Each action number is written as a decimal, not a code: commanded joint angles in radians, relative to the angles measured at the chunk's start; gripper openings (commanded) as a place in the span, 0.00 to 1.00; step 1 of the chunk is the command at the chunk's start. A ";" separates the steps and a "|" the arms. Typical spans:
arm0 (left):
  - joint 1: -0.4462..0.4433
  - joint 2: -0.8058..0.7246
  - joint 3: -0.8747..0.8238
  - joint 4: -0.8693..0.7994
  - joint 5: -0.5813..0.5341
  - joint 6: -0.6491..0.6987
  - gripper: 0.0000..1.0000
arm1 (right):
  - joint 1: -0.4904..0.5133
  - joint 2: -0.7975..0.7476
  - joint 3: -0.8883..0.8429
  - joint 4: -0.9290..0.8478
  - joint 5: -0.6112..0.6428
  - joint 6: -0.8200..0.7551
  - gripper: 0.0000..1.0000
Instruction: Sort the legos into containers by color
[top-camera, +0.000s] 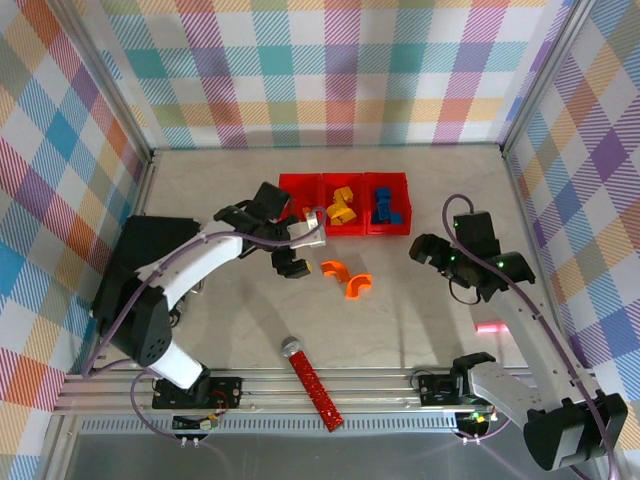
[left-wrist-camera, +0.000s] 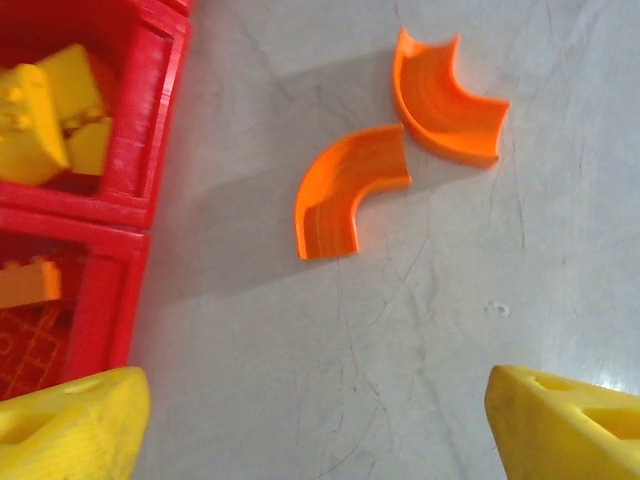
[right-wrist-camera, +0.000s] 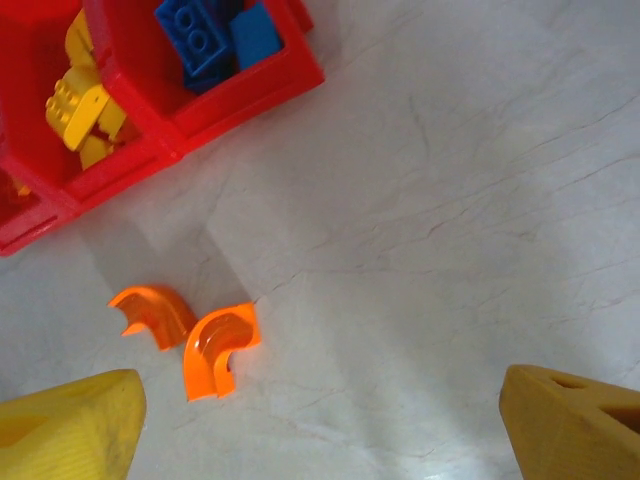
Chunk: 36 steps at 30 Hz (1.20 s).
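Nearest the arm bases, a red studded stick (top-camera: 312, 383) lies on the counter (top-camera: 400, 330). Its long axis runs diagonally, with the grey round end pointing far-left and the other end reaching the near rail. Farther in, two legos are out of the bins: the nearer orange arch (top-camera: 358, 286) (left-wrist-camera: 447, 100) (right-wrist-camera: 220, 350) and the farther orange arch (top-camera: 332, 269) (left-wrist-camera: 345, 190) (right-wrist-camera: 152, 313). They lie side by side mid-counter with their corners almost meeting, each bent in a quarter curve. The left claw (top-camera: 290, 262) (left-wrist-camera: 315, 410) hangs just left of the farther arch, apart from it, its yellow fingers spread wide with nothing between them. The right claw (top-camera: 425, 250) (right-wrist-camera: 320, 415) hovers well to the right of the arches, fingers likewise spread and empty. A black case (top-camera: 140, 245) sits at the far left, under the left arm. Beyond the arches stand the containers (top-camera: 323, 205), three red bins joined in a row whose long axis runs left to right. The left bin holds orange pieces (left-wrist-camera: 25, 283), the middle one yellow bricks (top-camera: 343, 205) (right-wrist-camera: 75, 105) and the right one blue bricks (top-camera: 387, 205) (right-wrist-camera: 205, 35).
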 joint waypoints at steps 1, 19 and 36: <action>-0.049 0.065 0.055 -0.104 -0.026 0.187 0.82 | -0.055 0.008 -0.015 0.043 -0.044 -0.063 0.92; -0.195 0.271 0.121 0.021 -0.192 0.207 0.62 | -0.205 0.032 -0.073 0.112 -0.215 -0.092 0.92; -0.216 0.382 0.119 0.154 -0.277 0.114 0.43 | -0.220 0.008 -0.067 0.079 -0.228 -0.120 0.93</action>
